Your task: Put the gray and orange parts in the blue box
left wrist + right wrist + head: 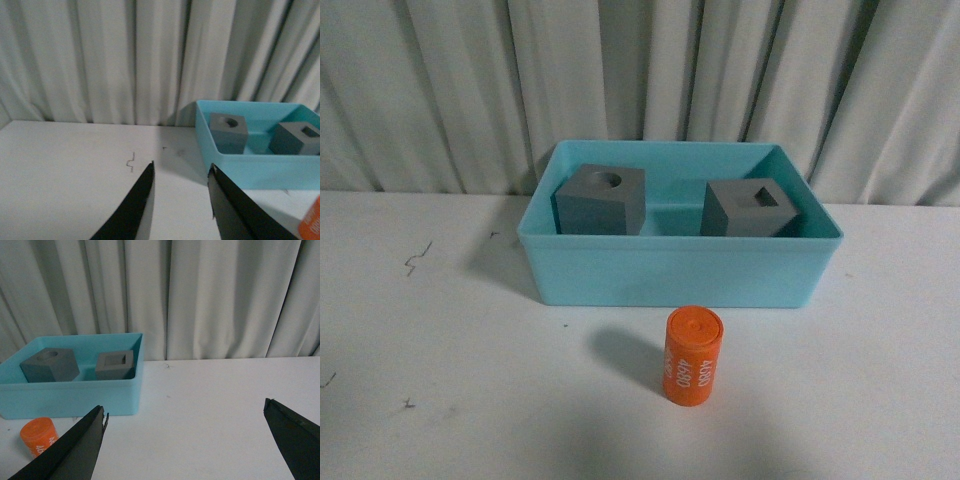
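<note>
Tabletop (440, 330) white, scuffed, pale pleated curtain (470, 90) behind blue box (680, 272)

White table (440, 380) has a few dark scuff marks (417, 258) on its left side, pale pleated curtain (640, 70) hanging right behind it.

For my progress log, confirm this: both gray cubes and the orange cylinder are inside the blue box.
Wrong on the cylinder. The round-recess cube and square-recess cube sit inside the blue box, but the orange cylinder stands outside, on the table in front of it, per the front view.
</note>
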Tool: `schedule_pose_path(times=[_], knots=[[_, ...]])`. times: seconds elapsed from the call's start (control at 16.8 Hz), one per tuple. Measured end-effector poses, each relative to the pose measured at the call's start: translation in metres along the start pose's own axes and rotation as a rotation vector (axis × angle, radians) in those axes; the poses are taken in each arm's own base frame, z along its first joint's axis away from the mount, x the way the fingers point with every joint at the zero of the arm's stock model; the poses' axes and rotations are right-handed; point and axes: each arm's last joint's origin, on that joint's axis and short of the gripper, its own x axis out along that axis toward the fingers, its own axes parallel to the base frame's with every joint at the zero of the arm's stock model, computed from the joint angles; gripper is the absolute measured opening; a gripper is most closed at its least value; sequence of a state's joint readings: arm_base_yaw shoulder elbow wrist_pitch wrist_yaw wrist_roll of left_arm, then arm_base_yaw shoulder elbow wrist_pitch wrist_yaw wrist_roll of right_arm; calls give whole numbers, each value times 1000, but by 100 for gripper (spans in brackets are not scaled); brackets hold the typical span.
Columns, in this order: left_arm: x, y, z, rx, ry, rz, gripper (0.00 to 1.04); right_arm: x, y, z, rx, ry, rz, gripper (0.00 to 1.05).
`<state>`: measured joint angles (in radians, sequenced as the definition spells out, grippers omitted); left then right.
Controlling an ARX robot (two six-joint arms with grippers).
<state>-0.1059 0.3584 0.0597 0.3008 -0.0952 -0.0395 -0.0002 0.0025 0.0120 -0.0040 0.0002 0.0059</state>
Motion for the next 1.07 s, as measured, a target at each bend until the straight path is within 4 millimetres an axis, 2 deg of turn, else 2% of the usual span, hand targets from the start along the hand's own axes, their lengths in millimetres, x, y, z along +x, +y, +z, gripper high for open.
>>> schedule_pose_path(times=[0.36, 0.48, 0.6, 0.89, 1.01, 1.07], knots=[[-2, 11, -4, 18, 8, 32, 16, 0, 0, 0, 0, -1, 0, 98], [-5, 10, -4, 22, 0, 12, 2, 0, 0, 0, 0, 0, 0, 98], [-8, 10, -13, 25, 5, 11, 2, 0, 0, 0, 0, 0, 0, 98], [-13, 10, -12, 25, -9, 10, 2, 0, 0, 0, 0, 0, 0, 98], [-22, 10, -17, 24, 32, 11, 2, 0, 0, 0, 0, 0, 0, 98], [-24, 10, -12, 25, -20, 9, 2, 0, 0, 0, 0, 0, 0, 98]])
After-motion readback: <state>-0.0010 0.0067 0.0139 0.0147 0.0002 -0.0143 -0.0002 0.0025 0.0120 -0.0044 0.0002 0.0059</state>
